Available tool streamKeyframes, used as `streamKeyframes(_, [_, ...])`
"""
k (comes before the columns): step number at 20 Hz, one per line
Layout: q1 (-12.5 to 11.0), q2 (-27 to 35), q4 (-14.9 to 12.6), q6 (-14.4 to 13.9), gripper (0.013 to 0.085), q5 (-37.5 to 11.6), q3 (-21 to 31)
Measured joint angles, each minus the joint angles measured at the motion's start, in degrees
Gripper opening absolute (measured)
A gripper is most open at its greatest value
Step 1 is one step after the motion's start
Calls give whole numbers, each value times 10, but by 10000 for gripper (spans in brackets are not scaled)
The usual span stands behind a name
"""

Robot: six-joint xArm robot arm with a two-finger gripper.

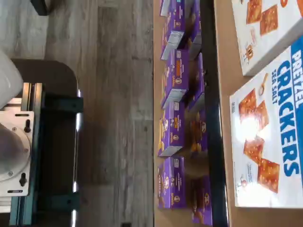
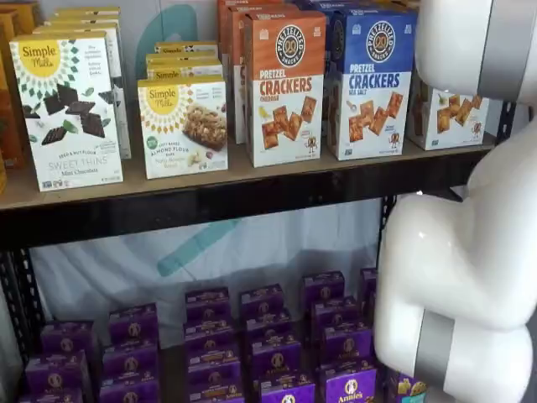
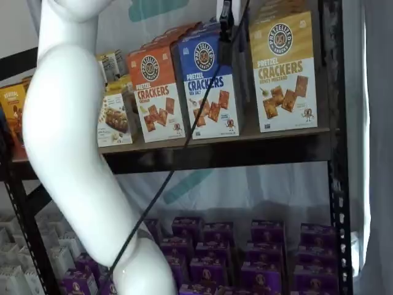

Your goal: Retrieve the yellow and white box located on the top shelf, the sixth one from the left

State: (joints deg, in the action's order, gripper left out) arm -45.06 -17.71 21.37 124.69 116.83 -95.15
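Fingers (image 3: 226, 18): dark, side-on, gap unreadable | yellow and white box (image 3: 284, 72): tall matte carton | top shelf (image 3: 245, 152): tan board.

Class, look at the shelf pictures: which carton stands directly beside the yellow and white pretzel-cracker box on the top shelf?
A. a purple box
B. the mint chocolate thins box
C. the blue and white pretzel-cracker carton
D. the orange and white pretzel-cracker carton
C: in a shelf view the blue and white carton stands right next to the yellow and white box on the top shelf; the orange one is farther along.
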Motion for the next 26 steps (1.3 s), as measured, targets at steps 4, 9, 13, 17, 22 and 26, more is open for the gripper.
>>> streamKeyframes(4, [26,14,-56,0,850,41,-32])
streamKeyframes(9, [18,-2,-43,0,850,31,-18])
streamKeyframes(13, [-28,-33,36,5,850,-17,19])
streamKeyframes(17, [-57,-54,90,11,850,-62,46])
streamKeyframes(22, [-75,-75,129,30,850,-139,84])
streamKeyframes(26, [-82,-71,145,48,850,-184,92])
